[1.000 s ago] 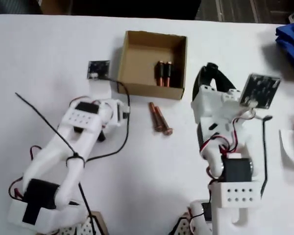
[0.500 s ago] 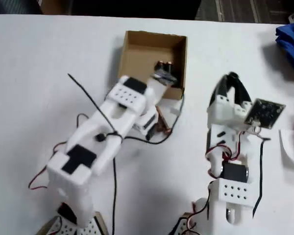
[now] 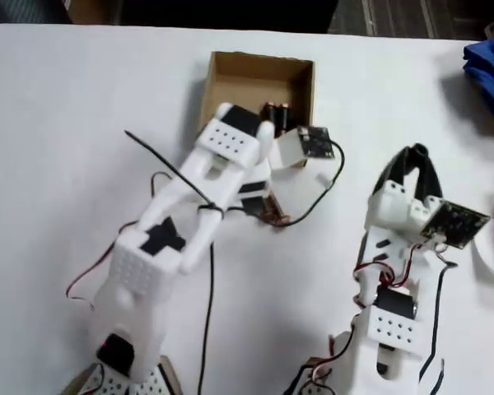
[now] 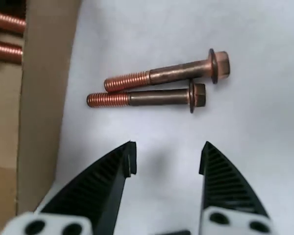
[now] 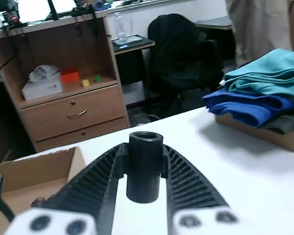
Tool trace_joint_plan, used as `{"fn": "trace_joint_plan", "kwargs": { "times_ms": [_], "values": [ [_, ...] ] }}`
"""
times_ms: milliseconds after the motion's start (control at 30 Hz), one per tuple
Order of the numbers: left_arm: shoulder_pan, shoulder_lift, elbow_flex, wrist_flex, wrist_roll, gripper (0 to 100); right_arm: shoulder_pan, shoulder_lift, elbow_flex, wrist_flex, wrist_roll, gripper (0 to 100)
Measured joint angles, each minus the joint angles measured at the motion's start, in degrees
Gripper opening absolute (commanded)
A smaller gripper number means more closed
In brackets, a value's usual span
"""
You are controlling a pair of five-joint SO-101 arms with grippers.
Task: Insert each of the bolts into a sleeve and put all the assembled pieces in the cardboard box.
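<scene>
Hovering my left gripper (image 4: pixel 166 156), jaws apart, over two bolts (image 4: pixel 157 88) lying just beside the box (image 4: pixel 39 98); my right gripper (image 5: pixel 143 147), farther from the box, clamps a sleeve (image 5: pixel 145 171).

Boxed bolts (image 4: pixel 5 51) — cut off at picture's edge

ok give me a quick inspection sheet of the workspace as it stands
surface: white table
job's things: two loose bolts side by side on the table beside the cardboard box; two copper pieces inside it; black sleeve held
clutter: folded blue cloths at the table's right edge
end effectors: left end effector open near the bolts; right end effector shut on the sleeve
cables: black cable loops by the box
surroundings: shelf with drawers, black chair
</scene>
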Motion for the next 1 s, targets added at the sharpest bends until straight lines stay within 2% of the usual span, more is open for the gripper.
{"fn": "trace_joint_plan", "kwargs": {
  "times_ms": [267,467,733,1000],
  "values": [
    [0.0,9.2,-15.3,3.3,-3.3,23,2.5,0.0,0.4,-2.4,0.0,2.0],
    [3.3,14.7,-21.9,8.9,-14.3,23,2.5,0.0,0.4,-2.4,0.0,2.0],
    [5.7,16.4,-22.6,11.5,-23.5,23,2.5,0.0,0.4,-2.4,0.0,2.0],
    [5.7,16.4,-22.6,11.6,-25.7,23,2.5,0.0,0.4,-2.4,0.0,2.0]
  ]
}}
